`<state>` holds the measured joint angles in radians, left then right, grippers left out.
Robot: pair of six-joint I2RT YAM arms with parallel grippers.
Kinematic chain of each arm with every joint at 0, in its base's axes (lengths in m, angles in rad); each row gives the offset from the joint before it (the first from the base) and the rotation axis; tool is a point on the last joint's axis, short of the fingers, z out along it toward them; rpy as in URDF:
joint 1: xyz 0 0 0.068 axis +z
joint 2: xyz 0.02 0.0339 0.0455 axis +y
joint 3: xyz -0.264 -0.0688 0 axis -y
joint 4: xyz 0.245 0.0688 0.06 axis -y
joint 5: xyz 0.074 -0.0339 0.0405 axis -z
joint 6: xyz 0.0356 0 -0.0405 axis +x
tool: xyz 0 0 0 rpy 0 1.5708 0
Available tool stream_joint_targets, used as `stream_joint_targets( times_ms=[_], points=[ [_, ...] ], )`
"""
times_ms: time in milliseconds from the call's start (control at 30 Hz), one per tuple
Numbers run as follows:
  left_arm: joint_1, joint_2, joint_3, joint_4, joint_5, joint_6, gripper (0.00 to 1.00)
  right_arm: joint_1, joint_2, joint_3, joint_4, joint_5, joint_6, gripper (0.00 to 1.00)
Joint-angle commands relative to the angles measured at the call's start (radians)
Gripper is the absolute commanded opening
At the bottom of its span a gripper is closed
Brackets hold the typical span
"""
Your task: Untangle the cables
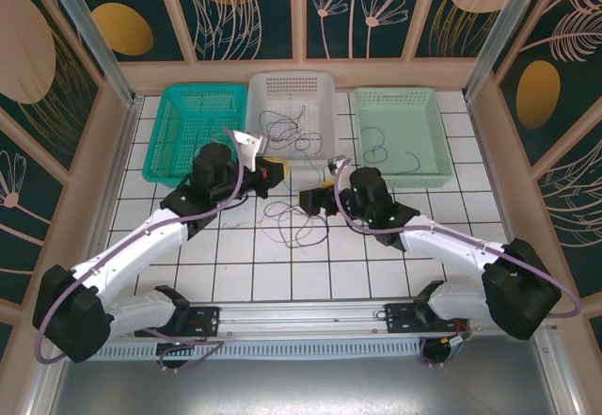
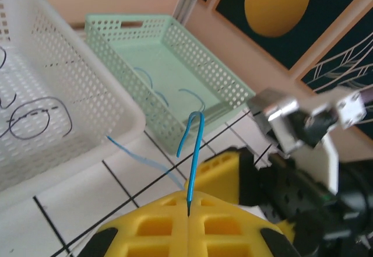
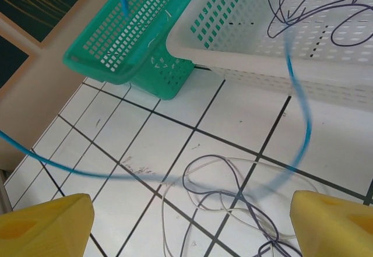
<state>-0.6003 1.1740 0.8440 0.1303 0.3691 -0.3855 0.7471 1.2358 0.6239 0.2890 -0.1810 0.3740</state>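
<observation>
cables (image 1: 293, 222) midway, baskets (image 1: 292, 77) behind, near tiles (image 1: 310, 279) open

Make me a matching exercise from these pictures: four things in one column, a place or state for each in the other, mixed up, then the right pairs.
Things
1. left claw
2. right claw
3. white basket
4. pale green basket

Places or states
A. middle of the row, dark cable loops inside
B. open, facing a tangle of cables on the tiles
C. right end of the row
D. shut on a thin blue cable

Pairs: 1-D, 2-B, 3-A, 4-C.
</observation>
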Motion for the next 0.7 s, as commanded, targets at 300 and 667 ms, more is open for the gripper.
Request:
stream_joint_targets(
  times_ms=[300, 667],
  points=[
    [0.007, 0.215, 0.352, 0.169, 0.141, -0.07, 0.04, -0.043, -0.246, -0.112, -0.112, 0.262, 0.022, 0.87],
    [-0.005, 0.743, 0.788, 0.244, 0.31, -0.158, 0.04, -0.123, -0.443, -0.309, -0.234, 0.294, 0.256, 0.79]
  ],
)
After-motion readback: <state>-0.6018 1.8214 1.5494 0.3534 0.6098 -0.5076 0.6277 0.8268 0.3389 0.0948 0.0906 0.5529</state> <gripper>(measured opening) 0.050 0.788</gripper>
